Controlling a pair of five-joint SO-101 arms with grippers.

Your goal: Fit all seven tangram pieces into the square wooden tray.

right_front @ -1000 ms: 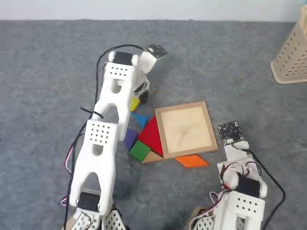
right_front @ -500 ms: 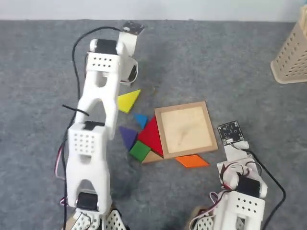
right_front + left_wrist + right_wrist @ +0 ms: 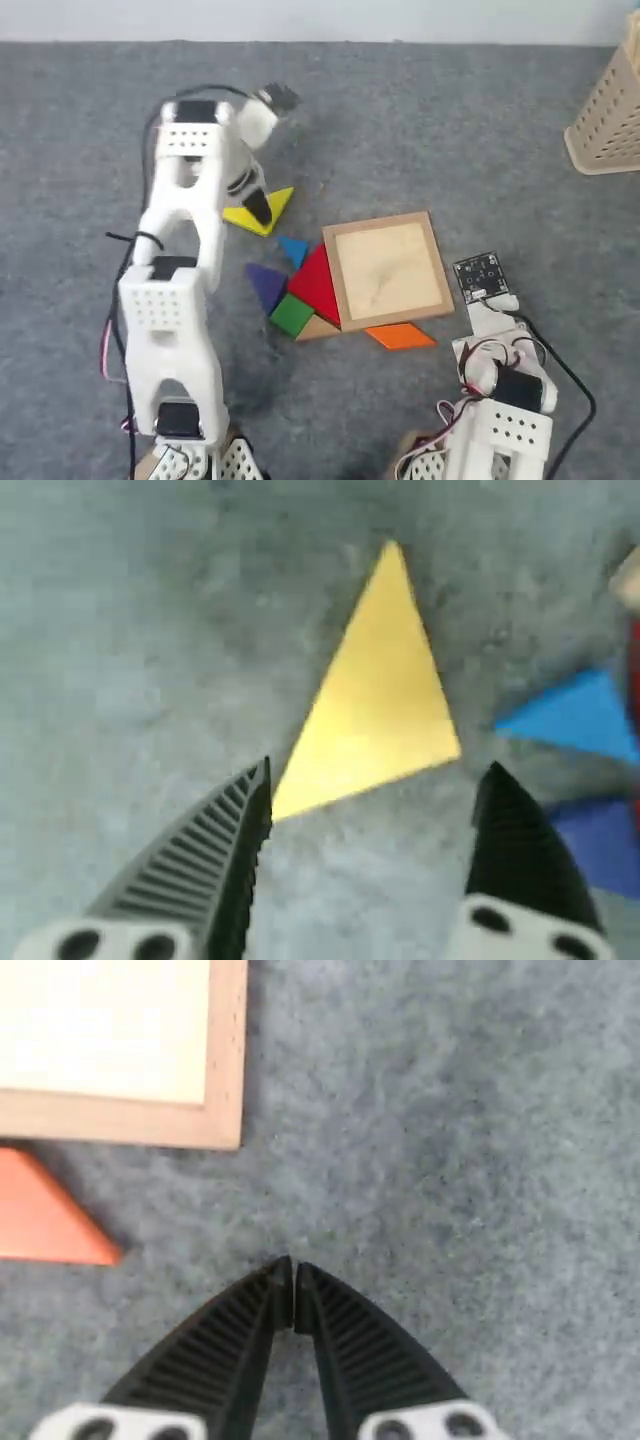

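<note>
Soft, even light covers the grey felt desk (image 3: 450, 130); the white left arm (image 3: 165, 330) throws a faint, diffuse shadow beside itself

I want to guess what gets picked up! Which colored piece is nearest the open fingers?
The yellow triangle. It lies alone just under the open left fingers, while the other pieces huddle beside the tray.

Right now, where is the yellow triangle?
In the high view the yellow triangle lies on the carpet left of the tray, beside the blue triangle, under the open left end effector.
</note>
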